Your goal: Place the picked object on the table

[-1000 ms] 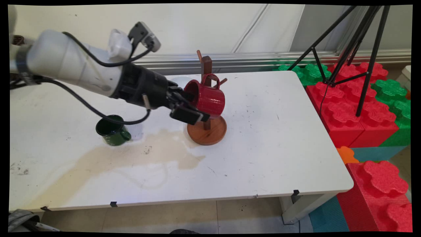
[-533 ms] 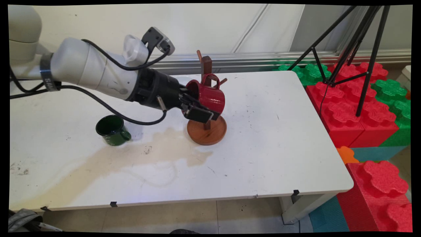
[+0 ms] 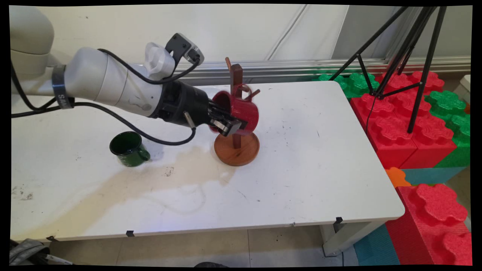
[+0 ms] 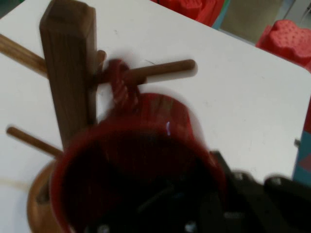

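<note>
My arm reaches in from the upper left, wrist angled down to the right, black cables hanging beneath it. The claw (image 3: 226, 121) is clamped, one finger inside the mug's mouth, one outside.

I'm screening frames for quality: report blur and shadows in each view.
Main view: sharp except for the blurred red mug; the green mug casts a soft shadow toward its right on the table. Hand view: the red mug and claw are smeared, while the wooden mug tree stays crisper.
</note>
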You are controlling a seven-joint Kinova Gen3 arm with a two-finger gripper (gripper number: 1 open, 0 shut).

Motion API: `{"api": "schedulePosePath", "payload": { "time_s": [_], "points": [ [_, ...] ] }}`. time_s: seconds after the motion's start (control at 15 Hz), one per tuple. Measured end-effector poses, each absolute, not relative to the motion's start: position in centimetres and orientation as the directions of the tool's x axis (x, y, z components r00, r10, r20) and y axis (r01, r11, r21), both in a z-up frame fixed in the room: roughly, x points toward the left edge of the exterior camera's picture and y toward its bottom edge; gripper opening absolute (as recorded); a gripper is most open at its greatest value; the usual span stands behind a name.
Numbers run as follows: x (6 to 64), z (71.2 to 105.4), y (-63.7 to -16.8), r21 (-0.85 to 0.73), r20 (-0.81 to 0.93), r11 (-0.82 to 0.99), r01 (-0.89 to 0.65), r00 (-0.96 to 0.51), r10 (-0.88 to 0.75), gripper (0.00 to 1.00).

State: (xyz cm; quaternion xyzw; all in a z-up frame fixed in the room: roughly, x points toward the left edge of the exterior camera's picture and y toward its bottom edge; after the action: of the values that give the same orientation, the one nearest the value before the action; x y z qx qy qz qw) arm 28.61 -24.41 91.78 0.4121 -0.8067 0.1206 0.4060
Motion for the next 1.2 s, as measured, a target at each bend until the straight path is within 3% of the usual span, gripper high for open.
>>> {"api": "schedulePosePath", "payload": {
  "time_s": [1.2],
  "points": [
    [25.9, 93.4, -21.7, 0.124, 0.767, 0.697, -0.706, -0.377, -0.518, 0.0]
  ]
}}
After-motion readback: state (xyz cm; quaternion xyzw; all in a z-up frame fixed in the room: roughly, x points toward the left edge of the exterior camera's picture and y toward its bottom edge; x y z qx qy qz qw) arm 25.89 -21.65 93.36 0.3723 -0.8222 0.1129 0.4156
